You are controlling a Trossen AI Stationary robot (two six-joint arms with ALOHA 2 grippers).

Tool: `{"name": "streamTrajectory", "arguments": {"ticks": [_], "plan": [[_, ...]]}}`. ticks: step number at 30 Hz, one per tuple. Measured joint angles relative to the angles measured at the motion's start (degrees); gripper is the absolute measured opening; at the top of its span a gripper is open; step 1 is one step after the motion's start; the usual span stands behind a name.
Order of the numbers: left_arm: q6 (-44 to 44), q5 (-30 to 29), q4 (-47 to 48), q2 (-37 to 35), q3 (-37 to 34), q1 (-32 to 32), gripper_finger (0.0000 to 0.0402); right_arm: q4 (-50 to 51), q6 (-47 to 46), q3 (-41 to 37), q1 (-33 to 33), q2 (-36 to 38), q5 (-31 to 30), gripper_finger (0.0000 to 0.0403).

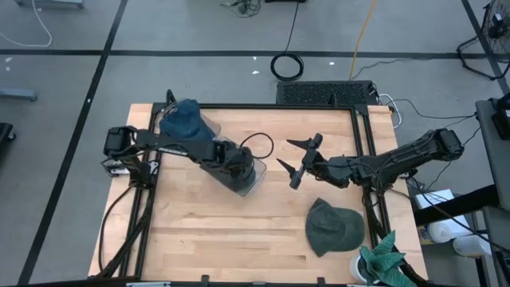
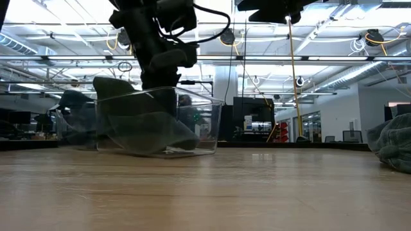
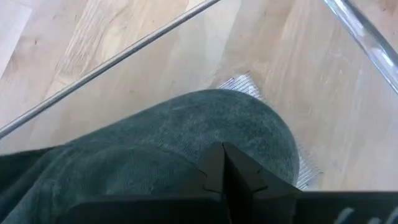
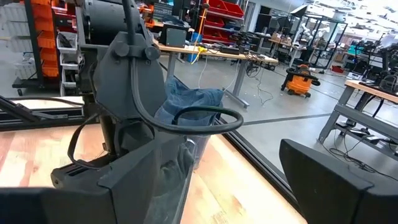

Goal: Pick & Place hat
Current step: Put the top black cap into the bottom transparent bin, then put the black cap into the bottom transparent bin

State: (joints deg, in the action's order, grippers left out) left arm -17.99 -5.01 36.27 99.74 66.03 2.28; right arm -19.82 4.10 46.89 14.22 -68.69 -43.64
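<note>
A clear plastic bin [image 1: 249,182] stands left of the table's middle. My left gripper [image 3: 224,152] reaches down into it, shut on a dark green hat [image 3: 186,137], which also shows inside the bin [image 2: 144,125] in the low view. A second green hat [image 1: 335,227] lies flat on the table at the near right. A blue hat [image 1: 182,119] sits at the far left corner. My right gripper [image 1: 299,159] hangs open above the table's middle, right of the bin, with nothing between its fingers. My left gripper pinches the dark green hat's cloth [image 3: 205,146] between its two shut fingers. They come from above, slanting down into the bin. The hat bulges out below and ahead of the fingers, inside the bin's walls. The fingers hide how many layers they hold.
A green leafy plant stands in a white pot at the table's near right corner. A black frame [image 1: 362,135] runs along the table's edges. Bare wood lies along the near side, left of the second green hat.
</note>
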Motion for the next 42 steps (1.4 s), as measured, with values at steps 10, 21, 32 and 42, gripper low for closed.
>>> {"name": "streamTrajectory", "arguments": {"ticks": [10, 21, 32, 42], "plan": [[0.42, 0.89, 1.52, -6.31, -0.61, -0.23, 0.0006, 0.03, -0.02, 0.00, 0.00, 0.00, 0.00, 0.0314], [9.13, 0.74, -2.51, -16.76, -0.47, -0.73, 0.0011, 0.04, 1.30, 0.00, 0.59, 0.00, 0.11, 0.0314], [27.66, 1.13, -13.62, -30.83, -1.59, -9.16, 0.0010, 1.52, 9.94, 0.02, 11.67, 0.00, 0.39, 0.0314], [33.17, 2.55, -31.51, -45.26, -19.34, -11.04, 0.0025, 39.30, -17.75, 11.53, 20.47, -0.30, -9.50, 0.0314]]}}
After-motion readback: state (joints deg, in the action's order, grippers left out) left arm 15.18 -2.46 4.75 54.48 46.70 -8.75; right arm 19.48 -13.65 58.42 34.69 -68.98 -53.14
